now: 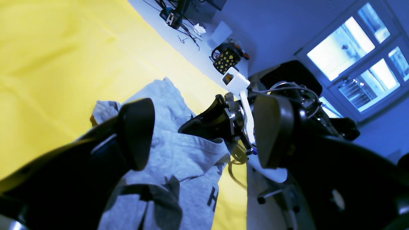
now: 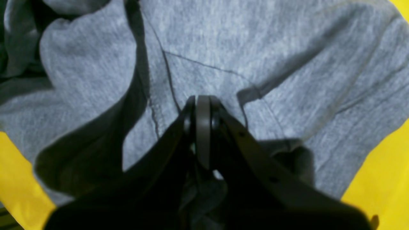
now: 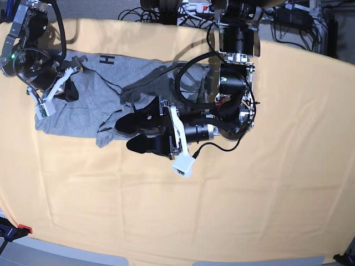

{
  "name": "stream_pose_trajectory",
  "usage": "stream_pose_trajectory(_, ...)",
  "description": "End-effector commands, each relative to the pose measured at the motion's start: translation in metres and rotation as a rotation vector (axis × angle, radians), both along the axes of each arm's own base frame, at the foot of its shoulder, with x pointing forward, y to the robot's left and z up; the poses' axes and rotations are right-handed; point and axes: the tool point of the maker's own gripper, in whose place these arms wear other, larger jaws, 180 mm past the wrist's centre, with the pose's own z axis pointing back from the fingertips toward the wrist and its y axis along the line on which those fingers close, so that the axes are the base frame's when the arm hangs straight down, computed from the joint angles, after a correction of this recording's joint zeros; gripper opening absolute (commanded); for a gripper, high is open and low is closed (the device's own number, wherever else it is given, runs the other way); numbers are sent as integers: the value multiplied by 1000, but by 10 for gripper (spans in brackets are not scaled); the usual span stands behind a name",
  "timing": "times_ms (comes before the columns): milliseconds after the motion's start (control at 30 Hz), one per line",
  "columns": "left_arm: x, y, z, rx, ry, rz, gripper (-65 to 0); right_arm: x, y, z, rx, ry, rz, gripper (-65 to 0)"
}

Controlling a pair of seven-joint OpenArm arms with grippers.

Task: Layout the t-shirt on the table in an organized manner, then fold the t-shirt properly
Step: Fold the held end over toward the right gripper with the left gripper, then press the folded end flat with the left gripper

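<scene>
My left claw [image 3: 128, 133] gapes wide, empty, over the t-shirt [image 3: 91, 100] crumpled near the table's [image 3: 266, 194] far left corner; my right claw [image 2: 203, 105] is shut and empty above its fabric. Cables [image 3: 166, 14] crowd the far edge.

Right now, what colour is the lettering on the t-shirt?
Black, on the heather-grey t-shirt; the base view shows it best.

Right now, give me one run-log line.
left gripper: open, holding nothing | right gripper: shut, holding nothing | t-shirt: rumpled, unfolded | table

Spotted black-and-yellow mug [image 1: 227, 59], bright window [image 1: 358, 54], tangled cables [image 3: 161, 12]
</scene>
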Motion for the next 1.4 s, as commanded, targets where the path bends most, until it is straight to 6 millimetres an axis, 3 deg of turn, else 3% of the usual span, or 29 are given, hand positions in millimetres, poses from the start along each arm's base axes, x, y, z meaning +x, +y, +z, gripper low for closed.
stream_pose_trajectory(0, 4, -2, 24, -45, -58, -13, -156, 6, -1, 11, -2, -41, 11, -650)
stream_pose_trajectory(67, 5, 1, 32, -36, -86, -38, -174, 6, -1, 11, -2, -41, 11, -650)
stream_pose_trajectory(100, 4, 5, 37, -38, -101, -47, -221, 6, -1, 11, -2, -41, 11, -650)
stream_pose_trajectory(133, 7, 10, 44, -49, -122, -39, -311, 6, -1, 11, -2, -41, 11, -650)
stream_pose_trajectory(200, 16, 21, 53, -57, -152, 5, -597, 6, -1, 11, -2, -41, 11, -650)
stream_pose_trajectory(233, 19, 29, 54, -55, -154, 28, -650, 6, -1, 11, -2, -40, 11, -650)
stream_pose_trajectory(667, 55, 152, 26, 142, -152, 291, -650, 6, -1, 11, -2, -40, 11, -650)
stream_pose_trajectory(800, 59, 174, 15, 239, -149, 326, -650, 6, -1, 11, -1, -40, 11, -650)
stream_pose_trajectory(900, 54, 185, -9, 332, -92, 338, -650, 7, 0, 12, 8, -44, 12, -650)
stream_pose_trajectory(1133, 17, 169, -59, 439, 5, 213, -650, 8, 5, 16, 42, -56, 16, -650)
stream_pose_trajectory(1367, 0, 140, -65, 441, -10, 92, -650, 5, 4, 13, 36, -38, 19, -650)
